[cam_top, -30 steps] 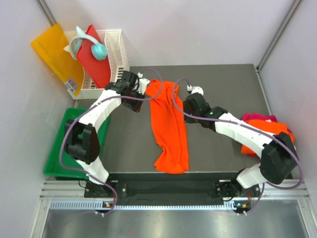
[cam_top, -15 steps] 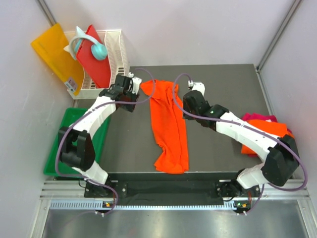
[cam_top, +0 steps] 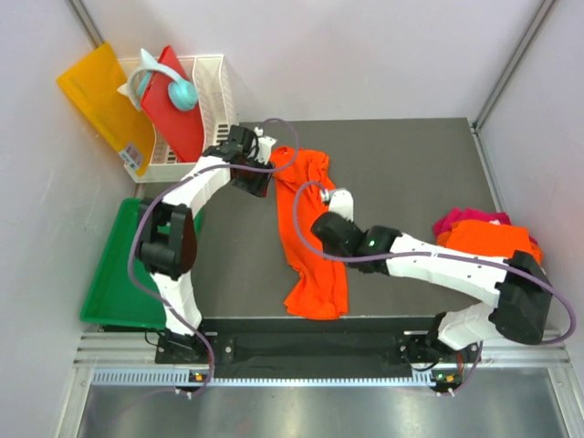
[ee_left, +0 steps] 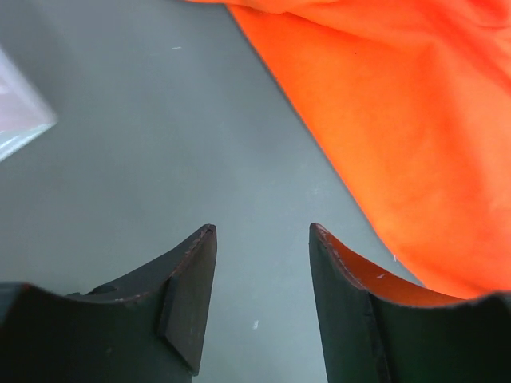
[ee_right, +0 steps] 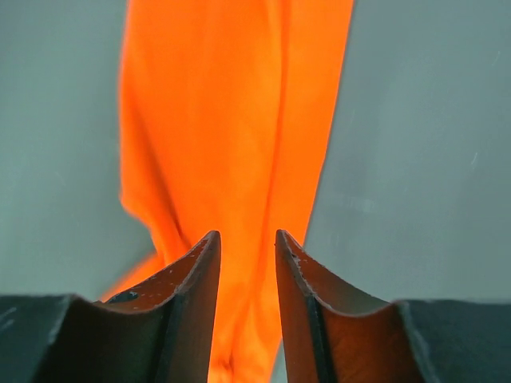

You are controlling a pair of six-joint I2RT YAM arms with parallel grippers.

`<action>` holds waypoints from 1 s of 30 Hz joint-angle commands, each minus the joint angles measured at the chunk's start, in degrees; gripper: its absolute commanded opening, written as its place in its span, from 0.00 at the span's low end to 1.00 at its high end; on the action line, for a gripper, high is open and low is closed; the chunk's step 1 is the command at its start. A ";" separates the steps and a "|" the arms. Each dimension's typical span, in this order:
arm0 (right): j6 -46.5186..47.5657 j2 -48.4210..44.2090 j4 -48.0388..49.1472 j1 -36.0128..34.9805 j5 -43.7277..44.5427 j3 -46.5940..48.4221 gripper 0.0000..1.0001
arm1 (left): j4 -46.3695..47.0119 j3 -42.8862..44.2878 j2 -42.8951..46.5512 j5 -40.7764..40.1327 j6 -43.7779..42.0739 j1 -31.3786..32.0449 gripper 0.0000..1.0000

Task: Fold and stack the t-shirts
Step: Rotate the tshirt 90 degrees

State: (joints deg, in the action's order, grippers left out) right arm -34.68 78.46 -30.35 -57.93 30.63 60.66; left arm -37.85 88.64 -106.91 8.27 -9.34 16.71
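Where the long orange t-shirt [cam_top: 315, 283] lies stretched out on the surface [cam_top: 411, 164], the right fingers [ee_right: 209, 255] hang over its middle. Cloth runs straight ahead of them and shows through their gap. Gap narrow; no fold seen pinched in it.

The left fingers [ee_left: 200, 271] are at the shirt's far-left corner, spread moderately wide, with only bare grey surface between them. The shirt's edge lies just right of the right-hand finger.

Well to the right of the right fingers, at the surface's edge, a folded orange t-shirt [cam_top: 488, 239] lies against a magenta-pink t-shirt [cam_top: 464, 217].

Left of the left fingers a white rack [cam_top: 219, 91] holds a red board [cam_top: 178, 123] and a pale teal item [cam_top: 178, 89]. A yellow-orange sheet [cam_top: 91, 91] leans beside it, its small label [cam_top: 133, 155] too small to read. A green tray [cam_top: 100, 292] sits nearer in.

Surface dark grey, matte; pale walls [cam_top: 365, 55] around it.
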 commanded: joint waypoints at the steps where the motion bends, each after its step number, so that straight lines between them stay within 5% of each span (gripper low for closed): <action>1: -7.94 2.57 -3.57 -7.35 4.78 -1.34 0.33 | 1.10 4.78 -7.15 4.64 0.38 0.25 0.56; 19: -13.84 16.90 -5.51 -18.97 1.90 4.11 0.29 | 5.32 22.53 -25.35 7.20 3.81 5.08 0.52; 30: -12.70 22.70 -4.11 -21.08 -4.26 5.08 0.29 | -1.35 35.89 -38.10 5.27 3.89 5.35 0.50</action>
State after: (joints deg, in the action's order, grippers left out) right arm -47.42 100.55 -36.10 -77.89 29.04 63.90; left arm -36.75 121.12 -139.98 14.33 -5.67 22.02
